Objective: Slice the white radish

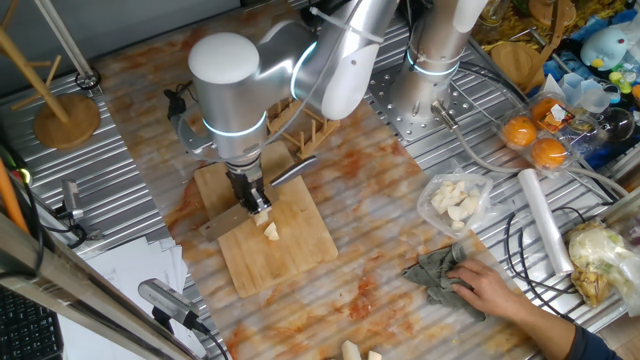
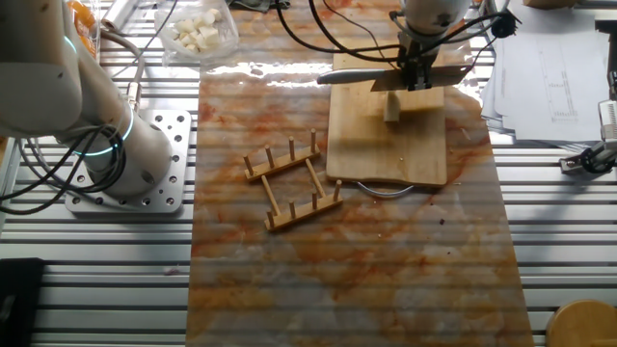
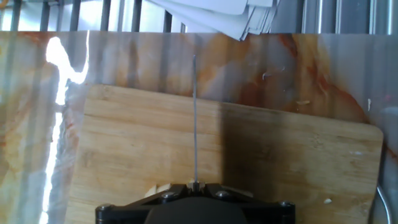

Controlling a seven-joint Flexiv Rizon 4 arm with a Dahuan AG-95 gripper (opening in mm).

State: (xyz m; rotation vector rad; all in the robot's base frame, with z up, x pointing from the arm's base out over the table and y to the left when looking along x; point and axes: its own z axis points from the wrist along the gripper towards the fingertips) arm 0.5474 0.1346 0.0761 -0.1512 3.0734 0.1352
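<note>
The white radish lies on the wooden cutting board (image 1: 290, 250) as small cream chunks (image 1: 270, 231), right under my gripper (image 1: 250, 200). The gripper is shut on a knife (image 1: 222, 224): its light grey handle points up-right and the blade down-left across the board. In the other fixed view the knife (image 2: 445, 78) lies level over the board's far end, with a radish piece (image 2: 392, 107) just below it. The hand view shows the blade edge-on as a thin line (image 3: 194, 118) above the board (image 3: 124, 143). A pale radish corner (image 3: 159, 188) peeks out beside the gripper (image 3: 194, 185).
A person's hand (image 1: 497, 290) presses a grey rag (image 1: 438, 270) on the table at the right. Near it are a clear bag of whitish pieces (image 1: 455, 200) and a roll of film (image 1: 545, 222). A wooden rack (image 2: 294, 183) lies beside the board. Papers (image 3: 217, 12) lie beyond it.
</note>
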